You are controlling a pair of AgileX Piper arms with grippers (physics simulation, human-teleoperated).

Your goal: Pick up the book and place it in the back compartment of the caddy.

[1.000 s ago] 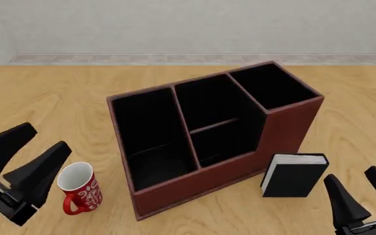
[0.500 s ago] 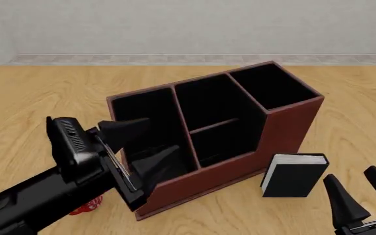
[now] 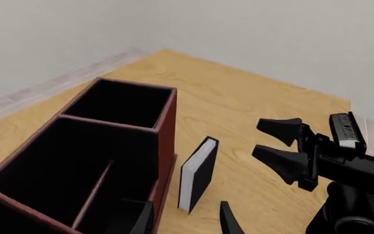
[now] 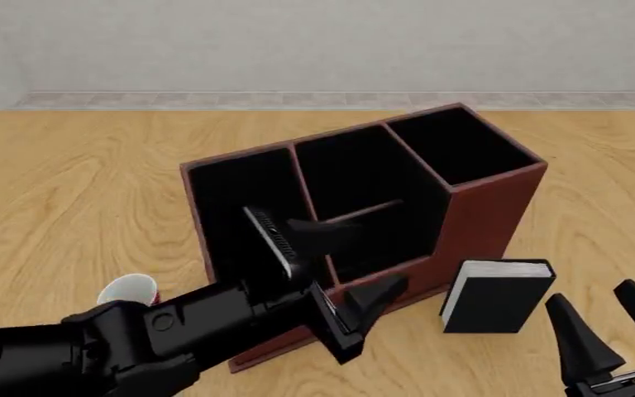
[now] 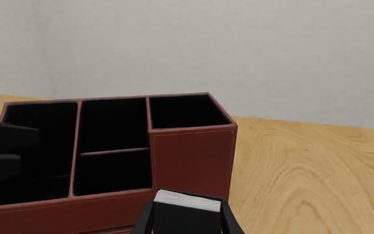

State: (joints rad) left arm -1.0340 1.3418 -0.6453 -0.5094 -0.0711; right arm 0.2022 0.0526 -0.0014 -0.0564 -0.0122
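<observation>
The black book (image 4: 498, 296) with white page edges stands upright on the table, right of the reddish-brown caddy (image 4: 489, 207). It also shows in the left wrist view (image 3: 198, 173) and the right wrist view (image 5: 187, 209). The small low-walled cell (image 4: 395, 240) lies in the caddy's middle, on the near side. My left gripper (image 4: 353, 263) is open and empty, in front of the caddy's low near wall, left of the book. My right gripper (image 4: 595, 298) is open and empty, just nearer than the book and slightly right of it.
A red mug (image 4: 130, 289) stands left of the caddy, mostly hidden behind my left arm. The caddy's long narrow cell (image 4: 241, 207) is on its left and the tall square cell (image 4: 461, 145) at its far right. A wall runs along the table's far edge.
My left arm has swung right from beside the mug, across the caddy's near side toward the book, and now covers the mug. The right gripper and the book have not moved.
</observation>
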